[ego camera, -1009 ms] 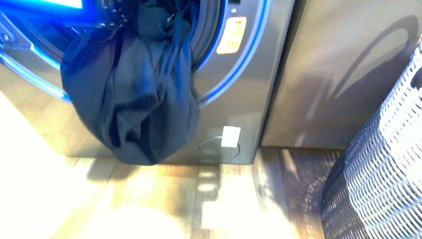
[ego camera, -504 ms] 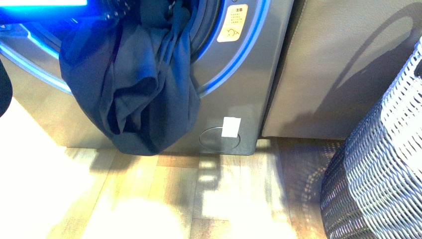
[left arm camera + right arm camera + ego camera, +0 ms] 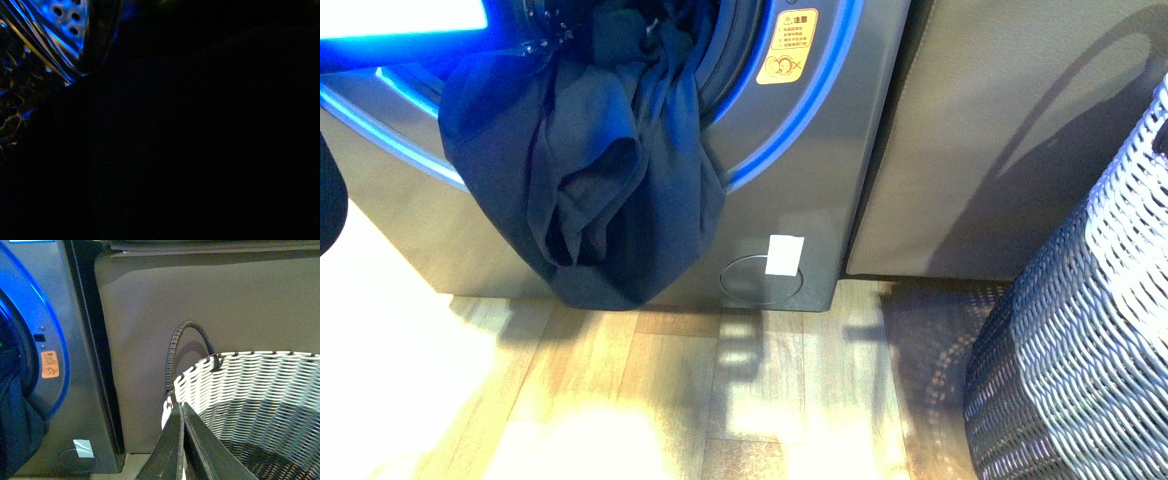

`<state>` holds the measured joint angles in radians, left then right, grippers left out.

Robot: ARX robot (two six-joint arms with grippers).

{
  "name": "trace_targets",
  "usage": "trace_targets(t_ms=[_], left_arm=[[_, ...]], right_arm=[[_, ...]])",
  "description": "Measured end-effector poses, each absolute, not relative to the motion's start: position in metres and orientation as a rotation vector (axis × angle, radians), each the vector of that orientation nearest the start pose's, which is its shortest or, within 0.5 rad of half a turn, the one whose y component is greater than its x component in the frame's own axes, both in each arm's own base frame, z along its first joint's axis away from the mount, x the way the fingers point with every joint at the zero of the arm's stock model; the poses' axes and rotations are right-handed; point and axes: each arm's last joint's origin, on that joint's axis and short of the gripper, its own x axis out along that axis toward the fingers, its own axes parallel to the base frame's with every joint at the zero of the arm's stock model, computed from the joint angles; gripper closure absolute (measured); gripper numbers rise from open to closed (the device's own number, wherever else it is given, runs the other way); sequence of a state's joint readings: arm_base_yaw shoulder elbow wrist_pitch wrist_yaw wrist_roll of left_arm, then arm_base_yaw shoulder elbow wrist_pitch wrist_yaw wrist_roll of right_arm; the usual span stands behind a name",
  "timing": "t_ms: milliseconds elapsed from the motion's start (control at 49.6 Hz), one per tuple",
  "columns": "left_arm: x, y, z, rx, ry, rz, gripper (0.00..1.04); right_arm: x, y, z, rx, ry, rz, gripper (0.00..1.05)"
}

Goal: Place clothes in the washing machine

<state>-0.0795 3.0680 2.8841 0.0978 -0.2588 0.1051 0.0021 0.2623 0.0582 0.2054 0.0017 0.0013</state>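
The clothes (image 3: 600, 170), a dark navy garment, hang out of the washing machine's (image 3: 810, 180) round mouth and down its silver-grey front, ending just above the floor. An orange warning sticker (image 3: 787, 45) sits beside the blue-lit door ring. My left gripper is shut on the clothes up at the drum mouth, at the top edge of the front view. The left wrist view is dark. In the right wrist view my right gripper (image 3: 181, 406) is shut and empty over the rim of a wicker basket (image 3: 250, 390), well away from the machine (image 3: 75, 390) and the clothes (image 3: 15, 430).
A beige-grey cabinet (image 3: 1020, 140) stands right of the machine. The white-and-dark wicker basket (image 3: 1080, 350) fills the front view's right side, with its handle (image 3: 175, 350) near my right gripper. Wooden floor (image 3: 720, 400) lies in front. A dark shape (image 3: 328, 200) shows at the left edge.
The hanging clothes have been drawn up a little and their folds have shifted. The machine's sticker now shows higher in the front view. A dark shape has come in at the left edge.
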Motion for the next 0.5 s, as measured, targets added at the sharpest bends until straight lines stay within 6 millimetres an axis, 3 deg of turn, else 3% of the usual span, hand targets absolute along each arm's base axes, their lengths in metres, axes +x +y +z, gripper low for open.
trace_targets(t_ms=[121, 262, 504], left_arm=[[0.629, -0.042, 0.120, 0.128, 0.146, 0.164, 0.82], [0.629, -0.041, 0.112, 0.126, 0.179, 0.140, 0.50], [0.629, -0.041, 0.114, 0.110, 0.169, 0.121, 0.18]], right_arm=[[0.112, 0.000, 0.178, 0.001, -0.001, 0.000, 1.02], [0.110, 0.000, 0.175, 0.001, -0.002, 0.000, 1.02], [0.100, 0.000, 0.164, 0.001, 0.019, 0.001, 1.02]])
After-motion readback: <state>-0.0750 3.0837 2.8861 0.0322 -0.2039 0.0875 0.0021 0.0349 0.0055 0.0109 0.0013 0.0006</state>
